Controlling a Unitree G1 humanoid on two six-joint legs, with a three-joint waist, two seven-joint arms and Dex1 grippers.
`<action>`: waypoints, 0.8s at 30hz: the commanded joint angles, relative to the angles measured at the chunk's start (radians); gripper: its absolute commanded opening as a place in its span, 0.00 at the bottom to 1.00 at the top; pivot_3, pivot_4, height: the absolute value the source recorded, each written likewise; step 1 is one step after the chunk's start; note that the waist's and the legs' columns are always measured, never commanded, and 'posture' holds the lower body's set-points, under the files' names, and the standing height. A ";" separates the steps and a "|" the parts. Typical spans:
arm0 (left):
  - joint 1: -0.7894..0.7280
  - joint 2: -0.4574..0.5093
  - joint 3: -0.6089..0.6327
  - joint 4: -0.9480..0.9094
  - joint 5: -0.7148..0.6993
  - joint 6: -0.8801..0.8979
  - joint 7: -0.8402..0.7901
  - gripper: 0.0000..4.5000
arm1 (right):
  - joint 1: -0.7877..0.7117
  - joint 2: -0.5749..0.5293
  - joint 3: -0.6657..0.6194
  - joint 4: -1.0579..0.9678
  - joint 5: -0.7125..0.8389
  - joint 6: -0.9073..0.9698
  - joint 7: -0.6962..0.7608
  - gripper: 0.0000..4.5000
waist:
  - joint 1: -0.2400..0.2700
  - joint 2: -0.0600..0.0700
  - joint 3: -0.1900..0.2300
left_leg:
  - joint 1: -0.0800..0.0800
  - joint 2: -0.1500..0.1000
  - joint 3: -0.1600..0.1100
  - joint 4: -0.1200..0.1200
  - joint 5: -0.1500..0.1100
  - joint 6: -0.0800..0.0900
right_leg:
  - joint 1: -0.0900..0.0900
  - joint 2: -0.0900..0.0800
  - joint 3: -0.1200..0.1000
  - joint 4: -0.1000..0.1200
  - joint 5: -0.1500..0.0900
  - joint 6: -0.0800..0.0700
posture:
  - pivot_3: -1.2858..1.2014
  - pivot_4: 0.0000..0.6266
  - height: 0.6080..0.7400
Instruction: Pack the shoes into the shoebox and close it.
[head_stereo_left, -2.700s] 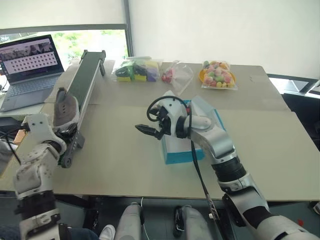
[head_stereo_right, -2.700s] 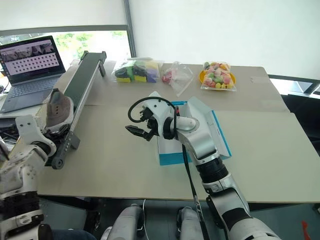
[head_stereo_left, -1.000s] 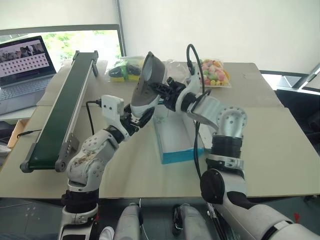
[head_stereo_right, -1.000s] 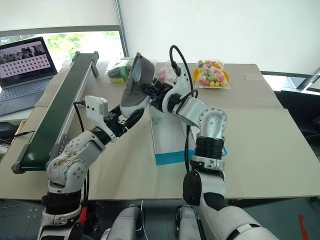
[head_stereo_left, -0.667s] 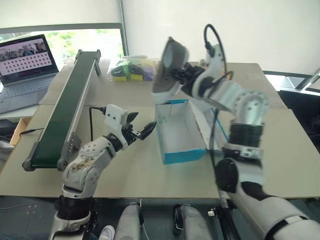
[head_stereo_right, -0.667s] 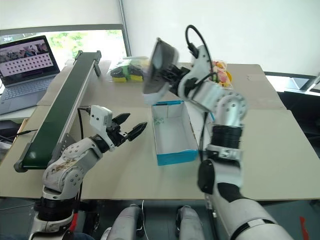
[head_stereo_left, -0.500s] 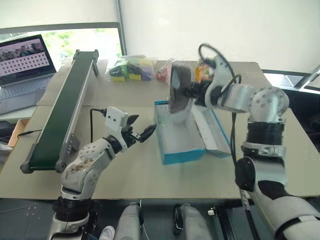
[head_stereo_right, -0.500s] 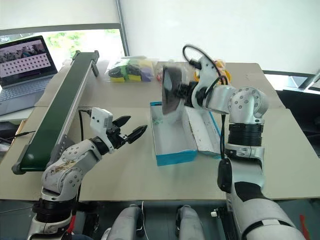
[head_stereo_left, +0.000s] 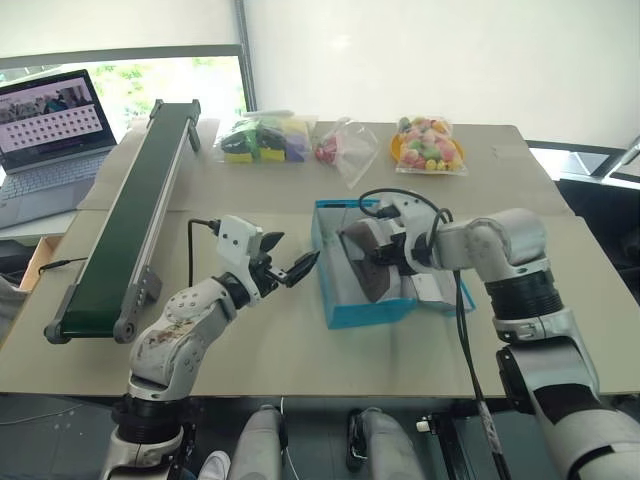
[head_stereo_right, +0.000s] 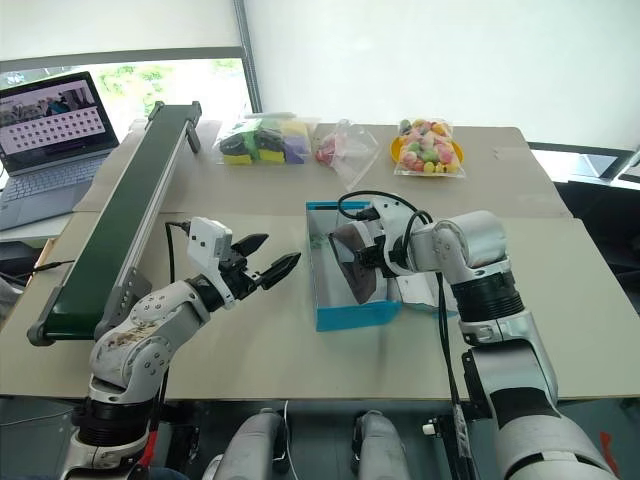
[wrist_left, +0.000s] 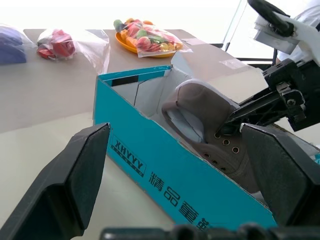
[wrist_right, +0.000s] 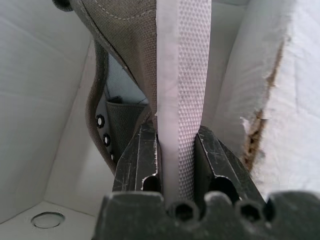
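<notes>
A grey shoe (head_stereo_left: 366, 262) was held on its side inside the open turquoise shoebox (head_stereo_left: 365, 312), which lay near the middle of the table (head_stereo_left: 560, 330) with its lid (head_stereo_left: 440, 290) folded out flat on the far side from the conveyor belt (head_stereo_left: 130, 205). The right gripper (wrist_right: 172, 150) was clenched on the shoe, its two black fingers (wrist_right: 137, 155) pinched on either side of the pale sole edge, with the grey upper and its eyelets hanging beside the white inner wall of the box. Whether the shoe was touching the bottom of the box could not be told. The left gripper (head_stereo_left: 290, 268) was seen released, with its fingers spread wide and nothing between them, hovering just beside the long side of the box that faced the belt and pointing toward it. From the left wrist, the box's turquoise wall with dark lettering was seen, with the heel of the shoe rising above its rim. Along the far edge of the table, a bag of dark and yellow items (head_stereo_left: 258, 140), a clear bag with red pieces (head_stereo_left: 340, 148) and a plate of coloured sweets (head_stereo_left: 428, 145) were laid out. An open laptop (head_stereo_left: 45, 125) was placed beyond the belt, at the left.
</notes>
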 joint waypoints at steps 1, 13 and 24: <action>0.002 -0.002 0.010 -0.064 -0.011 0.006 0.010 1.00 | -0.009 0.034 -0.036 0.007 -0.050 -0.026 0.003 0.32 | 0.000 0.000 0.000 | 0.000 0.000 0.000 0.000 0.000 0.000 | 0.000 0.000 0.000 0.000 0.000 0.000 | 0.52 0.24 0.55; 0.003 0.010 0.052 -0.066 -0.006 0.003 0.023 1.00 | -0.096 0.118 -0.078 -0.045 -0.147 -0.111 0.001 0.80 | 0.001 0.000 0.000 | 0.000 0.000 0.000 0.001 0.000 0.000 | 0.000 0.000 0.000 0.001 0.000 0.000 | 0.52 0.24 0.55; 0.038 0.072 0.338 0.094 0.113 -0.105 0.197 1.00 | -0.015 0.128 -0.030 -0.371 -0.115 -0.558 0.303 0.80 | -0.001 0.000 0.000 | 0.000 0.000 0.000 -0.001 0.000 0.000 | 0.000 0.001 0.000 0.000 0.000 0.000 | 0.52 0.24 0.55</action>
